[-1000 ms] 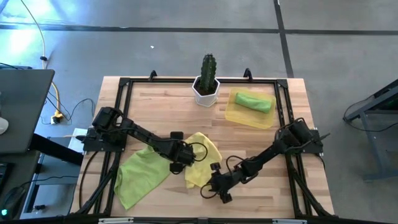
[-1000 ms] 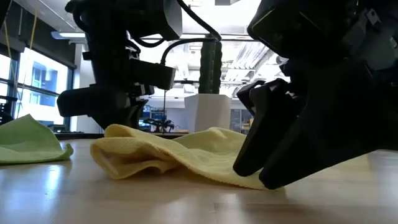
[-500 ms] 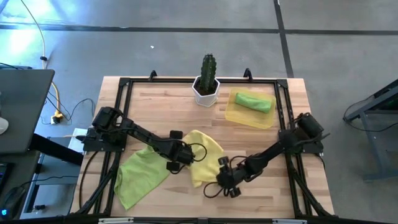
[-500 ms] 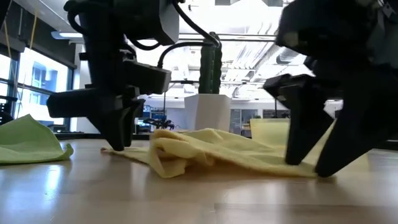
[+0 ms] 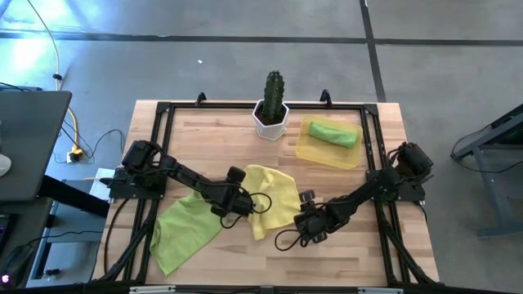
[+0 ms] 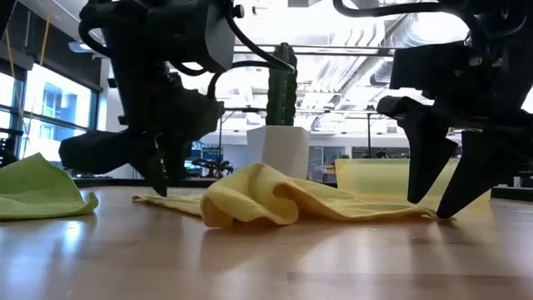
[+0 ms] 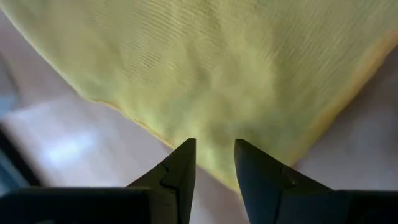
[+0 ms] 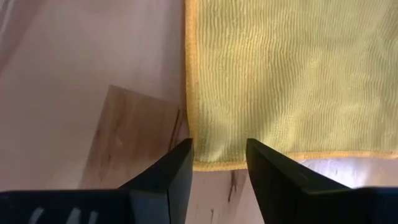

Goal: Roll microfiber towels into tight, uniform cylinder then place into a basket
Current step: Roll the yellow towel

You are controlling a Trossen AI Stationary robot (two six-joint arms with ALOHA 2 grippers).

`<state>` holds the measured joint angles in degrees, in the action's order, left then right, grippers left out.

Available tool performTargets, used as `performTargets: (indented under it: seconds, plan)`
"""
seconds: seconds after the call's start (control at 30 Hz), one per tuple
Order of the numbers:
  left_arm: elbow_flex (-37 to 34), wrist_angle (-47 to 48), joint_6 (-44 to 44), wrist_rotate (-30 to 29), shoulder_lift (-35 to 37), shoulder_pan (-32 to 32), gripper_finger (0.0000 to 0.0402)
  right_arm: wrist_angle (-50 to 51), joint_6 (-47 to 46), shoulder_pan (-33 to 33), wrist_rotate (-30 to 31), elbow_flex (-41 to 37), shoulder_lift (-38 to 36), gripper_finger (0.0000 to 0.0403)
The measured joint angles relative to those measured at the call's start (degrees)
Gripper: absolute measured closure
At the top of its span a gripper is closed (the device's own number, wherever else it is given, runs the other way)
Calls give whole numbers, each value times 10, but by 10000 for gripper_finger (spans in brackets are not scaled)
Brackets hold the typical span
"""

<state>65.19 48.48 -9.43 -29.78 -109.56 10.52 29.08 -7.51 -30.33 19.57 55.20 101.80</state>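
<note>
Ribbed yellow towel (soft, rumpled) lies humped between both arms.

Left arm: dark, six-joint, reaching from the table's left edge toward the centre, forearm low over the tabletop. Left two-finger gripper: pointed downward, tips at table level, fingers set a narrow gap apart.

Right arm: dark, six-joint, stretching from the right edge toward the centre, elbow bent. Right two-finger gripper: angled downward, fingers parted, tips near the tabletop.
</note>
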Motion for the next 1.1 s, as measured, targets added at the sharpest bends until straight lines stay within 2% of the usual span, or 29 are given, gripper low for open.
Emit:
performTargets:
  seconds: [0.23, 0.33, 0.4, 0.6, 0.73, 0.9, 1.1]
  plan:
    - [0, 6, -169, -117, 0, 0, 300, 40, 0, 1, 2, 1, -2, 258]
    - [3, 4, -134, -181, 0, 5, 300, 68, -30, 1, 3, 5, -2, 258]
    - [15, 7, -84, -185, 3, 14, 300, 96, -55, -2, -4, 17, -3, 258]
    - [74, -22, 51, 4, 9, 50, 300, 116, -40, -13, -7, 71, -36, 258]
    - [83, -137, 160, 122, 8, 70, 300, 94, -43, -11, 23, 79, -44, 258]
    - [83, -255, 260, 144, -15, 85, 300, 45, -41, 8, 42, 36, -33, 258]
    - [83, -314, 332, 149, -64, 100, 300, -16, -37, 31, 42, -12, -31, 258]
